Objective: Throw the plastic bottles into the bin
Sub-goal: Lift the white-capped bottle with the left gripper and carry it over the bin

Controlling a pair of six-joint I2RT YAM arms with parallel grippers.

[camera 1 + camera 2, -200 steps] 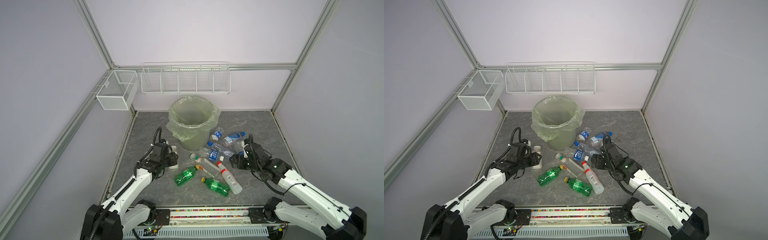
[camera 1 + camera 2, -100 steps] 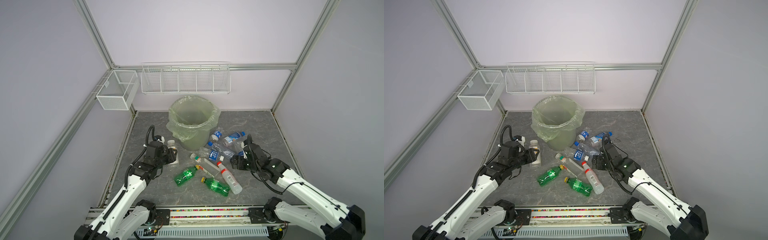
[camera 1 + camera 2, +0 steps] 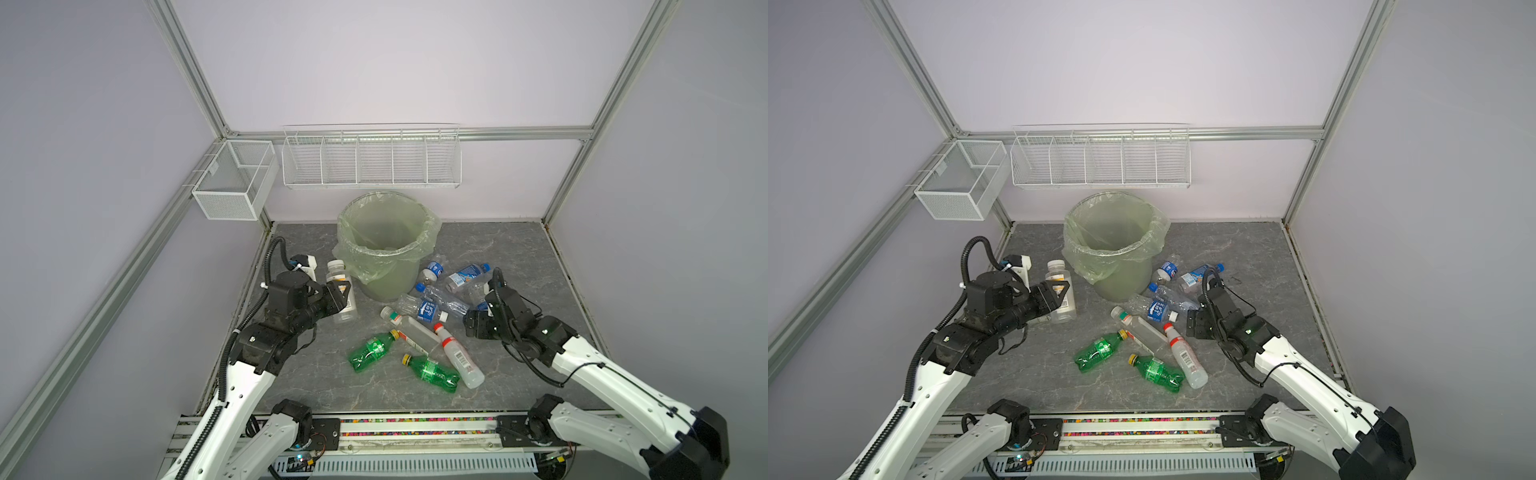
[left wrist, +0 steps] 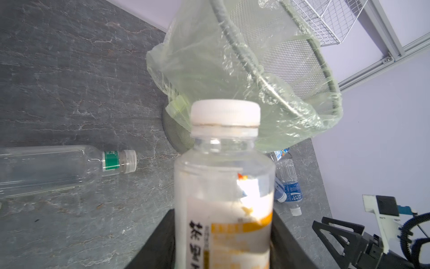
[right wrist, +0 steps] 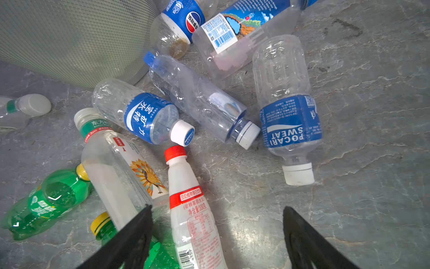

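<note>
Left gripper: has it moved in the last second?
Yes. The left gripper, shut on the white-capped bottle, has risen up the view beside the bin. The cap was level with the bin's base and is now level with the bag's hanging edge.

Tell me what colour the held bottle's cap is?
White: cap of the held bottle, clearest in the left wrist view.

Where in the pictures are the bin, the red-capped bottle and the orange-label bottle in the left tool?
bin [image 3: 392,284]: a top view, bare lower wall.
red-capped bottle [image 5: 193,216]: right wrist view, printed label.
orange-label bottle [image 4: 209,184]: left wrist view, upper body.
</note>
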